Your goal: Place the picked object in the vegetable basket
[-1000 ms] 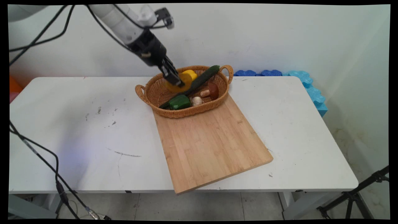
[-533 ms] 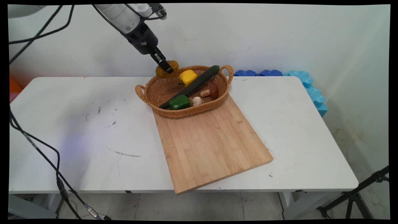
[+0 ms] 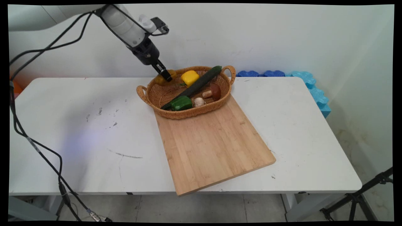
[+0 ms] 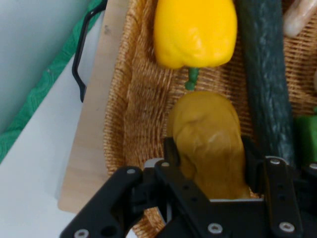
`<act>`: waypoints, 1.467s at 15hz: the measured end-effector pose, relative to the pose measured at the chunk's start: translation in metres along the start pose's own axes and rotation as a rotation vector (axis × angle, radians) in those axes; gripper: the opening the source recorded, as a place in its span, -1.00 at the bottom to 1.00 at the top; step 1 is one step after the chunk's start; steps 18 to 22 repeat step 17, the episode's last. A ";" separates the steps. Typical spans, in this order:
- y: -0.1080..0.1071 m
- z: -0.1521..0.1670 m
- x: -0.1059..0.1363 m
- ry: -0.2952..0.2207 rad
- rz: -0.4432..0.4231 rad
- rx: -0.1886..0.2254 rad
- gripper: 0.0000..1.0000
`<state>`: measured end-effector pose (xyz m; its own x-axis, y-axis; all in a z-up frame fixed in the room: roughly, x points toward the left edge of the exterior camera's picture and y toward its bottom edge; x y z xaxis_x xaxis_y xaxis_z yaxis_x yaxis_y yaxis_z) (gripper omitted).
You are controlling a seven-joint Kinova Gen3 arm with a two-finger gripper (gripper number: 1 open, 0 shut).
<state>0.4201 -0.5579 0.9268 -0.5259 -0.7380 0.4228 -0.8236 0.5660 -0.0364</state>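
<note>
Gripper (image 4: 210, 163): black fingers pinching lumpy matte ochre potato (image 4: 210, 144), above far-left rim of oval woven wicker basket (image 3: 150, 94). Glossy yellow pepper (image 4: 194, 30) at potato's 12 o'clock in hand view; dark cucumber (image 4: 262, 74) at 2 o'clock.

I see woven wicker basket (image 3: 163, 113), rough | yellow pepper (image 4: 195, 32) glossy, smooth | potato (image 4: 210, 141) matt, dull | cutting board (image 3: 210, 147) pale bare wood | table (image 3: 78, 131) white, scuffed

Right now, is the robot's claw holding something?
Gripper: closed on the brownish-yellow potato, above the wicker basket.
</note>
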 end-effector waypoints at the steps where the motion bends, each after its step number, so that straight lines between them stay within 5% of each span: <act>1: -0.002 0.006 -0.001 -0.005 -0.007 0.001 -1.00; 13: -0.010 0.038 -0.012 -0.015 -0.049 -0.009 -1.00; 14: -0.010 0.039 -0.012 -0.014 -0.050 -0.011 1.00; 22: -0.008 0.040 -0.014 -0.002 -0.051 -0.024 1.00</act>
